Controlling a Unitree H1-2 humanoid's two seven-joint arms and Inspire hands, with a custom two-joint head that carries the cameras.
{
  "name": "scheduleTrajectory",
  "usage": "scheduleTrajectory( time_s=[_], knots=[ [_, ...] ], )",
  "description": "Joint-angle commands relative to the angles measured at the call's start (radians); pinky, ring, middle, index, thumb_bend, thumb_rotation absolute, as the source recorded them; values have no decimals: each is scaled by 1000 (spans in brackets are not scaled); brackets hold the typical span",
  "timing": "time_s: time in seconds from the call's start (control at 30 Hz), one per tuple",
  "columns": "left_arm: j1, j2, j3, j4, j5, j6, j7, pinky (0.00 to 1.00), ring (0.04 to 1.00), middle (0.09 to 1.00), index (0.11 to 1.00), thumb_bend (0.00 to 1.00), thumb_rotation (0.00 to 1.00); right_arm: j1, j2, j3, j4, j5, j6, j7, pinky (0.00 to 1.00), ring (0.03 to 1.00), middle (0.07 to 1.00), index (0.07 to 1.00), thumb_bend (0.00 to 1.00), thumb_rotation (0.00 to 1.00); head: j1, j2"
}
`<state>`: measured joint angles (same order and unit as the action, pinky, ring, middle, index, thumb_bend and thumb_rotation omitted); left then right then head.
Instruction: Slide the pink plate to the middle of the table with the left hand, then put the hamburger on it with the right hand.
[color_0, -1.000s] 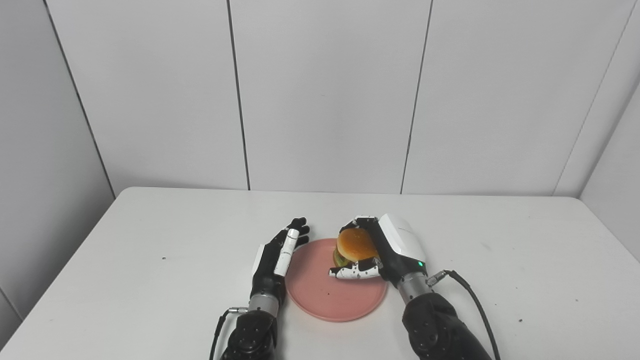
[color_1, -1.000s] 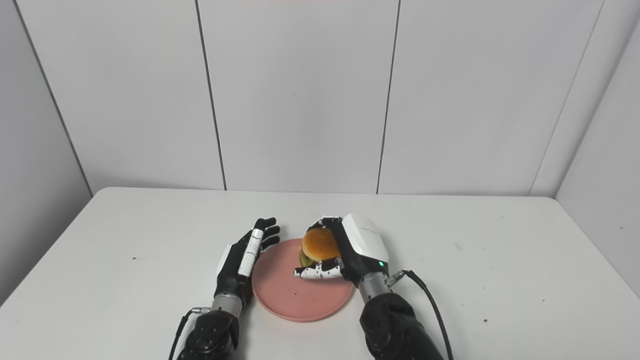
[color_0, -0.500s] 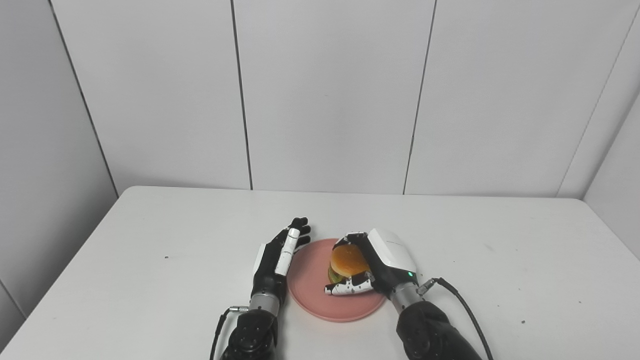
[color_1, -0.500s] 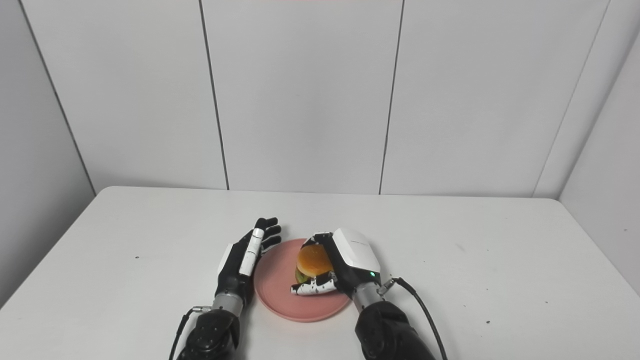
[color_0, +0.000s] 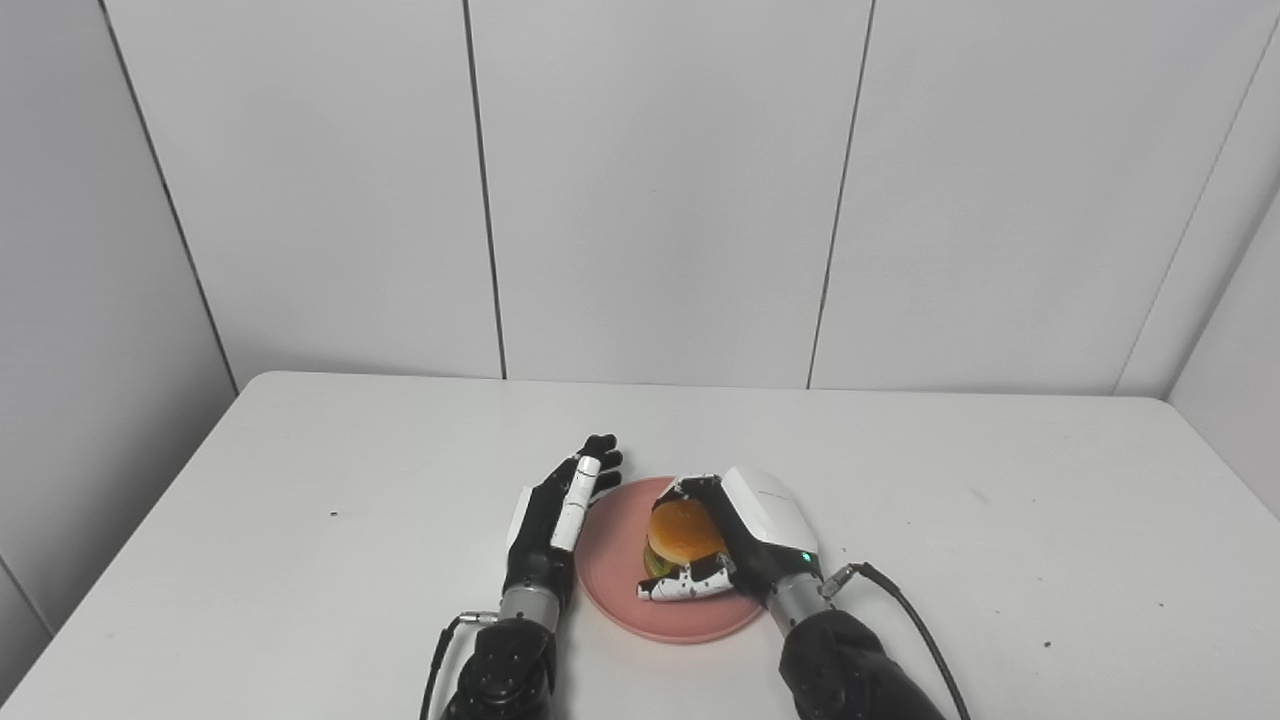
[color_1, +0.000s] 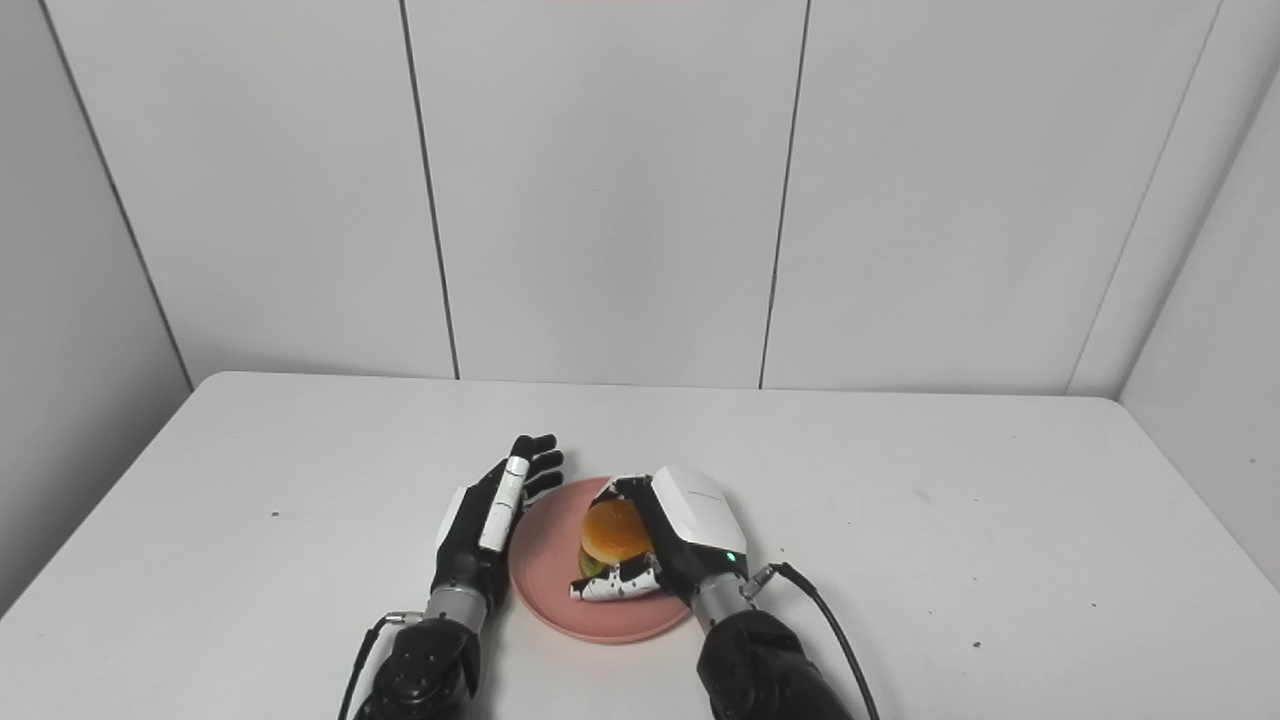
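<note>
The pink plate (color_0: 620, 590) lies flat on the white table (color_0: 300, 500), near the front edge and close to the middle. My right hand (color_0: 745, 535) is shut on the hamburger (color_0: 682, 532), an orange bun with green and dark layers, holding it low over the plate's middle; whether it touches the plate I cannot tell. My left hand (color_0: 555, 515) stands on edge against the plate's left rim, open, fingers stretched forward and holding nothing. The same scene shows in the right eye view: hamburger (color_1: 615, 532), plate (color_1: 545, 585), left hand (color_1: 490, 512), right hand (color_1: 685, 530).
A black cable (color_0: 915, 625) trails from my right wrist across the table. Grey wall panels (color_0: 650, 190) rise behind the table's far edge, and side walls close in at left and right. Small dark specks dot the tabletop.
My right hand has carried the hamburger down and toward the left, from over the plate's far right rim to low above its middle. The left hand and plate stayed put; the camera shifted slightly.
</note>
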<state>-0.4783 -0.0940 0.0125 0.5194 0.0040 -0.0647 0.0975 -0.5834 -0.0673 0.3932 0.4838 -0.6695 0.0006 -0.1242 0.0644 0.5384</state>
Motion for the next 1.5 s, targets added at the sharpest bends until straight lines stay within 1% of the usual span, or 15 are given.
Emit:
scheduleTrajectory(
  time_s=[0.0,0.03,0.1,0.13,0.17,0.23,0.37,0.47,0.73,0.97,1.07,1.17,1.3,1.4,1.47],
  knots=[
    [-39,1,-4,-5,10,-24,6,759,820,819,766,803,923,-49,0,0,-16,0,-35,-11,311,383,439,531,514,11,0,0],
    [-39,1,-4,-5,10,-23,6,757,817,818,766,801,923,-49,-3,3,-16,-2,-36,-9,332,411,448,531,515,14,-1,1],
    [-40,2,-4,-4,11,-25,5,749,814,819,765,801,923,-48,-9,9,-20,-4,-37,-3,373,460,542,504,510,139,-1,1],
    [-39,2,-4,-4,9,-26,4,741,814,821,765,801,923,-49,-16,14,-23,-1,-41,11,387,480,573,599,641,325,-1,1],
    [-39,2,-4,-4,8,-27,2,732,815,824,766,803,920,-49,-20,17,-25,1,-43,21,465,580,657,668,713,434,-1,1],
    [-38,1,-4,-4,6,-29,0,727,815,826,768,804,917,-50,-32,25,-36,8,-43,53,588,718,765,737,783,522,-1,1],
    [-37,2,-6,-3,11,-33,3,731,810,824,770,801,923,-49,-48,33,-54,9,-55,72,705,832,864,797,831,597,-3,0],
    [-37,4,-7,-4,15,-31,5,729,802,817,772,808,926,-45,-50,31,-66,10,-55,72,751,869,899,820,853,643,-6,-1],
    [-37,7,-8,-4,16,-40,3,708,793,819,782,802,929,-34,-52,20,-94,22,-61,62,773,884,911,838,869,685,-10,-1],
    [-35,6,-5,-11,-2,-34,-10,722,818,835,792,807,913,-7,-52,-1,-175,21,-76,17,753,880,903,828,851,713,-10,-1],
    [-35,6,-4,-14,4,-29,-1,737,833,829,780,807,913,12,-46,-36,-211,45,-105,-23,722,860,892,815,840,737,-11,-2],
    [-34,6,3,-17,3,-28,6,770,834,830,780,811,911,26,-38,-75,-237,65,-106,-47,699,845,885,820,834,807,-12,-3],
    [-29,-4,23,-25,4,-47,40,836,837,840,791,797,884,35,-31,-129,-211,103,-130,-92,688,825,868,815,812,853,-13,-4],
    [-22,-12,34,-21,27,-112,87,871,867,871,811,783,870,51,15,-212,-160,227,-189,-138,638,774,837,797,826,835,-10,0],
    [-18,-11,29,-11,66,-151,130,911,887,897,832,794,890,60,43,-258,-130,287,-214,-159,672,783,833,804,809,849,-11,1]
  ],
)
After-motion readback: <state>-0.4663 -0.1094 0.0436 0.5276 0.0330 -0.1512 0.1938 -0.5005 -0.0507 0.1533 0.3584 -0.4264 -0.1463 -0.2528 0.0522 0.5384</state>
